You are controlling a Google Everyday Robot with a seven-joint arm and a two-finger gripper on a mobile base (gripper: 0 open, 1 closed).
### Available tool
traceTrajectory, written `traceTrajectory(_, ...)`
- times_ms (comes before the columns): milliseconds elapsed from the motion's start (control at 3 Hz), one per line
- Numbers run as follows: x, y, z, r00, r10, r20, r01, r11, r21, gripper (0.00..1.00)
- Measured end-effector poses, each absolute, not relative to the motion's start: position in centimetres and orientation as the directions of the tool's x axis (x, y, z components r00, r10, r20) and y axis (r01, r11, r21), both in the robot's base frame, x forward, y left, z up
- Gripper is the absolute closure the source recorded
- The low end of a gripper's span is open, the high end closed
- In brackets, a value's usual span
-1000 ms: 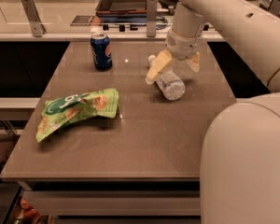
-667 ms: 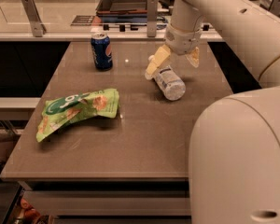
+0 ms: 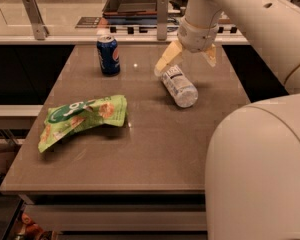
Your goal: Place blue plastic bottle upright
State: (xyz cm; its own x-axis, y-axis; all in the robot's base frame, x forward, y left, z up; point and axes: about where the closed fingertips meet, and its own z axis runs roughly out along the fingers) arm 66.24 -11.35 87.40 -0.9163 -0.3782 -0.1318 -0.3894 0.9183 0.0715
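The blue plastic bottle (image 3: 178, 86) is a small clear bottle with a pale speckled label. It lies on its side on the brown table (image 3: 155, 144), right of centre, its far end pointing toward the back. My gripper (image 3: 187, 59) hangs just above that far end. It is open and empty, with one yellowish finger (image 3: 166, 59) left of the bottle's end and the other to the right.
A dark blue soda can (image 3: 108, 54) stands upright at the back left. A green snack bag (image 3: 82, 118) lies flat at the left front. A counter with a dark tray (image 3: 135, 3) runs behind the table. My arm's large white body (image 3: 260, 169) fills the right foreground.
My gripper has risen a little above the bottle's far end, staying open. The bottle still lies on its side in about the same place.
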Motion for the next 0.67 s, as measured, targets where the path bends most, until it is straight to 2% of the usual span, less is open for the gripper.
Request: traceTrajectory(667, 66.12, -10.68, 87.02, -0.934, -0.324, -0.152, -0.337, 0.939, 0.069, 0.0)
